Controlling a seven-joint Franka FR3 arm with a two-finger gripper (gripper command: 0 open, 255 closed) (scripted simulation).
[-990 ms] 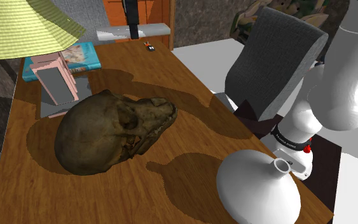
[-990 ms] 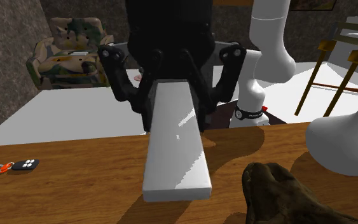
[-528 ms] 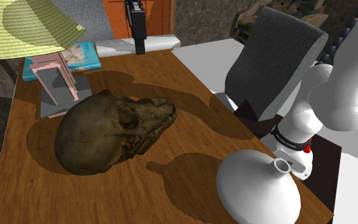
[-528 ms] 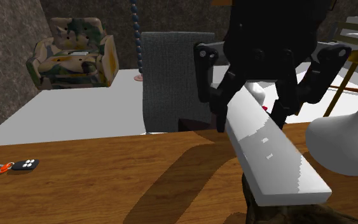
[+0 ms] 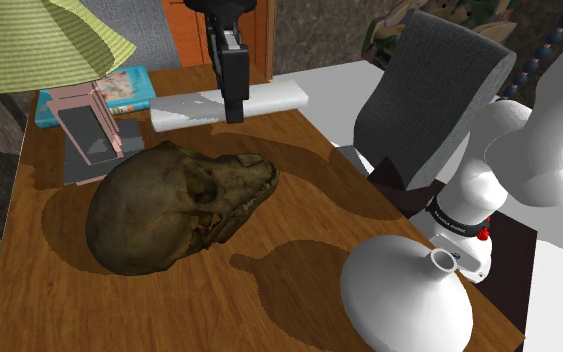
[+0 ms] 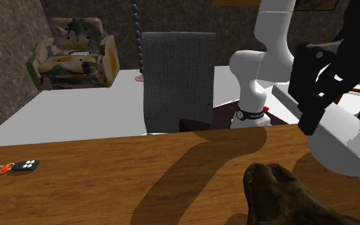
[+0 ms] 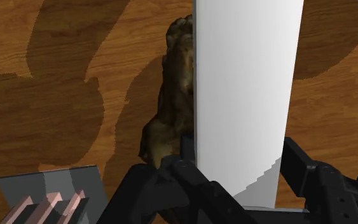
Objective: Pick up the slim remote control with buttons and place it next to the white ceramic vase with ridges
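My gripper [image 5: 234,106] is shut on the remote [image 5: 274,98], which is drawn as a long plain white slab, held level in the air. In the shoulder view it hangs high above the skull [image 5: 174,205]. The white vase [image 5: 406,295] stands at the near right corner of the table, well apart from the remote. In the wrist view the black fingers [image 7: 184,159] clasp the remote [image 7: 244,95] near one end, with the skull [image 7: 171,108] below it. In the second exterior view the gripper [image 6: 336,105] and remote [image 6: 344,150] are at the right edge.
A large dark skull [image 6: 293,198] fills the middle of the wooden table [image 5: 299,150]. A lamp with a pink base [image 5: 87,125] and books [image 5: 124,88] stand at the far left. A grey chair [image 5: 439,90] is beside the table. Keys [image 6: 20,166] lie at one corner.
The gripper has carried the remote from above the table between the keys and the skull to above the skull. In the second exterior view it has swung to the right.
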